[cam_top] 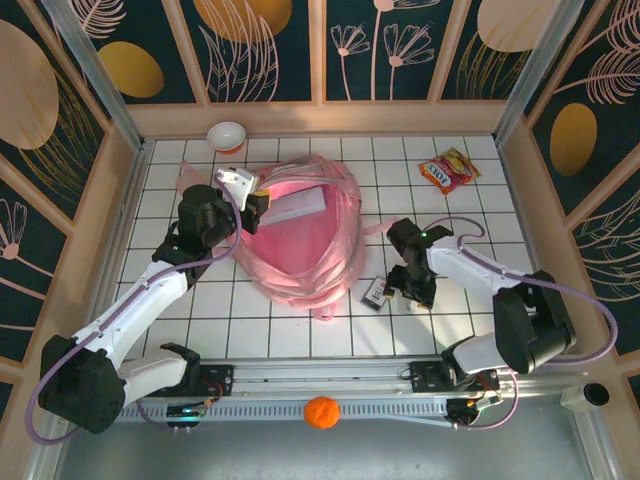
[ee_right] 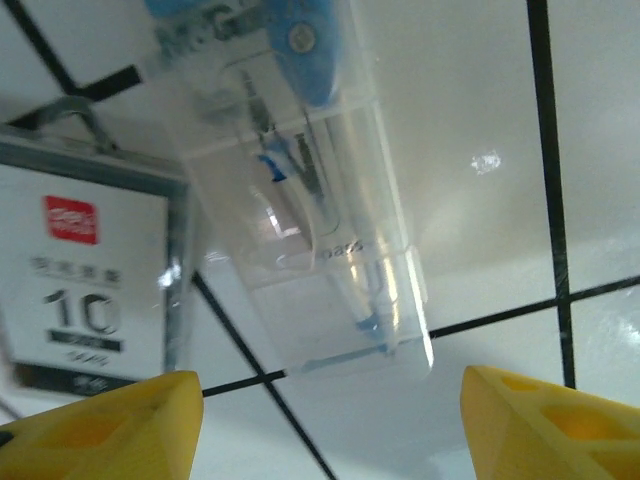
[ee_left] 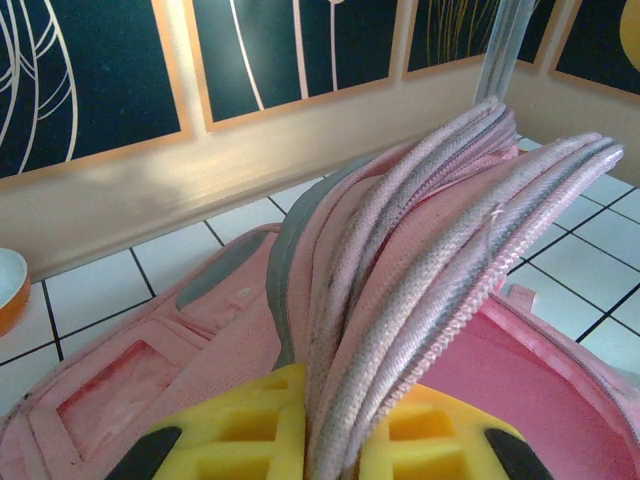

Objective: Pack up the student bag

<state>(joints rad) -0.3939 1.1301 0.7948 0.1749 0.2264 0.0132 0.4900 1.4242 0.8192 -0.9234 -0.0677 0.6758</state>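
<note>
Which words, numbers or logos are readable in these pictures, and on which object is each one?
"10": on the white label of the small package.
The red logo above it: blurred.
Print on the clear pen box: blurred.
Print on the snack packet: too small.

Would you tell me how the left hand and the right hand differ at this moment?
The left hand is closed on the raised zipper rim of the student bag; the right hand is open, holding nothing. The left hand is at the bag itself; the right hand hovers over a clear pen case beside it. Both are yellow-tipped.
</note>
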